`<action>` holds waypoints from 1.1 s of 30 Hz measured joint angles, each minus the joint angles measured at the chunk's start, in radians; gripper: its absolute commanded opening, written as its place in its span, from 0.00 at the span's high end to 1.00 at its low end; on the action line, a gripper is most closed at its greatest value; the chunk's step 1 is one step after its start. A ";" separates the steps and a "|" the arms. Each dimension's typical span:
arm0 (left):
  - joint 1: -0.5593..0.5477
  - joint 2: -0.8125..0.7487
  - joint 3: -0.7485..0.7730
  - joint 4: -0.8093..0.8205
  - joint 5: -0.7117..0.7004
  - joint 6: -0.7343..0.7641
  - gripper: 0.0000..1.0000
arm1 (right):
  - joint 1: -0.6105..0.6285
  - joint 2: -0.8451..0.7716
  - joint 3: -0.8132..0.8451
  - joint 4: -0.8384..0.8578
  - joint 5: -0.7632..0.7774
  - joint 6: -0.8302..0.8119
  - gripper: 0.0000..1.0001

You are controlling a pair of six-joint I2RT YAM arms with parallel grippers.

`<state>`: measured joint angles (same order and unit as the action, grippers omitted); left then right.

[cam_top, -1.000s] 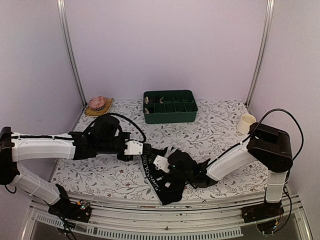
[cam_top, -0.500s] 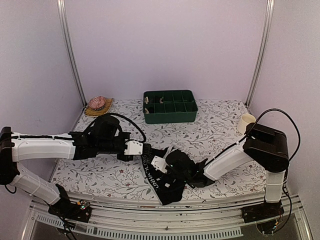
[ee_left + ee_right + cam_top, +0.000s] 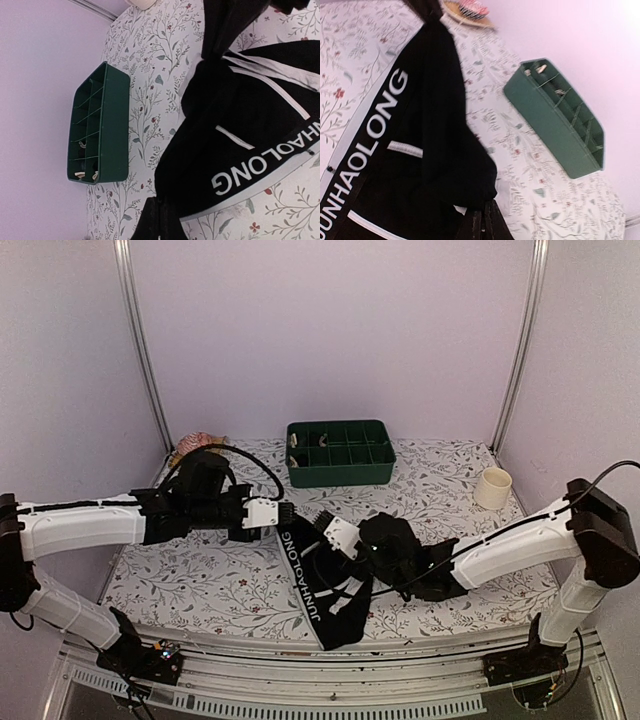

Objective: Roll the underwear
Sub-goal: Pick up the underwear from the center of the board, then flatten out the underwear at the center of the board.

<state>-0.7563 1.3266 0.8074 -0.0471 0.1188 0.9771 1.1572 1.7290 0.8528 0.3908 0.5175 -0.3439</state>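
Both sets of jaws are pinched fully closed on the striped underwear [image 3: 332,612]. The left jaws grip one end of its white-lettered black waistband, and the right jaws hold a fold of black fabric just beside it. The garment drapes over the floral counter [image 3: 200,580] near its front edge, well apart from the green tray [image 3: 340,476].

tbl [image 3: 430,502]: floral cloth top | 12 o'clk: green divided bin [image 3: 340,453] | 2 o'clk: cream cup [image 3: 494,488] | 10 o'clk: woven mat [image 3: 182,458] w/ pink item | 6 o'clk: black striped underwear [image 3: 328,608], low end on cloth
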 measured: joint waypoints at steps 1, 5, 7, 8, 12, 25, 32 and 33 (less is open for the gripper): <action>0.009 -0.002 0.021 -0.006 0.004 0.003 1.00 | 0.000 -0.053 0.000 -0.017 0.024 -0.013 0.98; 0.022 -0.018 0.109 -0.042 0.024 0.027 1.00 | 0.001 -0.214 0.028 -0.114 0.105 -0.052 0.98; 0.022 -0.026 0.159 -0.063 0.034 0.045 1.00 | 0.010 -0.258 0.059 -0.172 0.149 -0.072 0.98; 0.022 -0.031 0.183 -0.074 0.037 0.053 1.00 | 0.018 -0.272 0.075 -0.202 0.174 -0.085 0.98; 0.018 -0.061 0.251 -0.115 0.050 0.082 1.00 | 0.084 -0.307 0.116 -0.282 0.274 -0.142 0.98; -0.119 -0.355 0.193 -0.205 0.054 0.129 1.00 | 0.252 -0.488 0.120 -0.170 0.427 -0.369 0.98; -0.134 -0.431 0.154 -0.230 0.086 0.112 1.00 | 0.267 -0.504 0.119 -0.114 0.440 -0.414 0.98; -0.136 -0.441 0.152 -0.231 0.092 0.106 1.00 | 0.272 -0.504 0.118 -0.111 0.443 -0.420 0.98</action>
<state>-0.8921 0.8856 0.9596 -0.2783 0.2108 1.0836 1.4292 1.2251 0.9710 0.2798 0.9600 -0.7643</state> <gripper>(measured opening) 0.009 0.021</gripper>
